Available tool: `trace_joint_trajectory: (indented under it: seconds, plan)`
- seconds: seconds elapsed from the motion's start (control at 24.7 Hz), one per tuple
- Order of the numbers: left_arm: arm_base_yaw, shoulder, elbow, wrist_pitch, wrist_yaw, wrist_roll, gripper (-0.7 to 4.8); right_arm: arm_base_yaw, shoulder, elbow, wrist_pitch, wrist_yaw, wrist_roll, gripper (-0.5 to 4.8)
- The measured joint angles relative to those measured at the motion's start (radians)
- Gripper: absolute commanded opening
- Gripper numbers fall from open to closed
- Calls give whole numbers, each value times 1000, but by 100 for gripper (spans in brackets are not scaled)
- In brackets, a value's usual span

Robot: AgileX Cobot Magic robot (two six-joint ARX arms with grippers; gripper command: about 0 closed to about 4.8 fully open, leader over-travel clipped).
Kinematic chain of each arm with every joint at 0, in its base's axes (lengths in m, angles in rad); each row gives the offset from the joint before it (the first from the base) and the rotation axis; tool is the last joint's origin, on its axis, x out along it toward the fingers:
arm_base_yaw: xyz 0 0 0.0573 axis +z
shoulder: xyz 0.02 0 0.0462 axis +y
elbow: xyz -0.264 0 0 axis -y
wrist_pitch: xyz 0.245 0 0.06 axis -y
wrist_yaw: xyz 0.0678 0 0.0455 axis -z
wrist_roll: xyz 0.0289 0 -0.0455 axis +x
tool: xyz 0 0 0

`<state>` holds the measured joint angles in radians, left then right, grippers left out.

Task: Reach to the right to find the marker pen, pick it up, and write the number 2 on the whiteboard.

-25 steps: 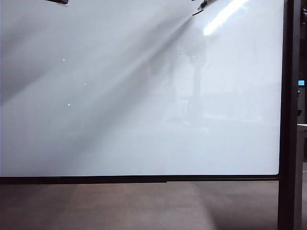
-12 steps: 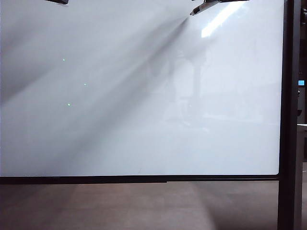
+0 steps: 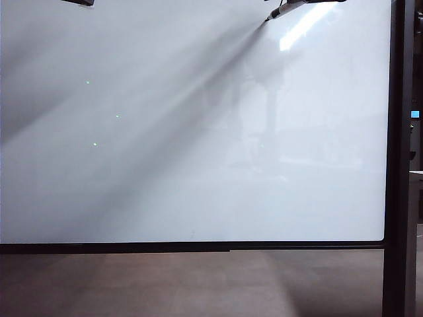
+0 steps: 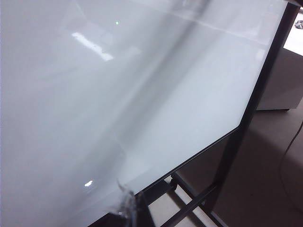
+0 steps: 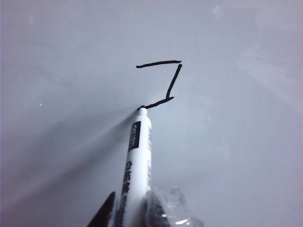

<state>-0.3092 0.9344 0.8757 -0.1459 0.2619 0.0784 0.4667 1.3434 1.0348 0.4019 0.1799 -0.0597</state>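
Note:
The whiteboard [image 3: 198, 165] fills the exterior view. My right gripper [image 3: 314, 1] sits at its top right edge, shut on the marker pen [image 3: 281, 9]. In the right wrist view the white marker pen [image 5: 137, 161] stands between the fingers of the right gripper [image 5: 135, 210]. Its dark tip touches the whiteboard [image 5: 236, 151] at the end of a black stroke. That stroke is the upper part of the number 2 [image 5: 171, 85]: a top bar, a slanted line, and a short middle bar. My left gripper [image 3: 79, 2] barely shows at the top left. Only one taped finger [image 4: 129, 208] shows over the whiteboard [image 4: 94, 118].
A black upright post [image 3: 398, 165] borders the board on the right, with a black lower edge [image 3: 198, 247] and brown floor below. The left wrist view shows the board's dark stand bars [image 4: 189, 208] and a pale cabinet [image 4: 284, 75] beyond.
More of the right gripper and pen now shows along the top edge of the exterior view. The pen tip stays at nearly the same spot. The left gripper has not moved.

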Motion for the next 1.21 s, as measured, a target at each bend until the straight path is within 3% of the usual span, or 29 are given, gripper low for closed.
trace_joint_trajectory:
  seconds: [1.21]
  plan:
    - [0, 0, 0, 0, 0, 0, -5, 0, 21, 0, 5, 2, -1, -1]
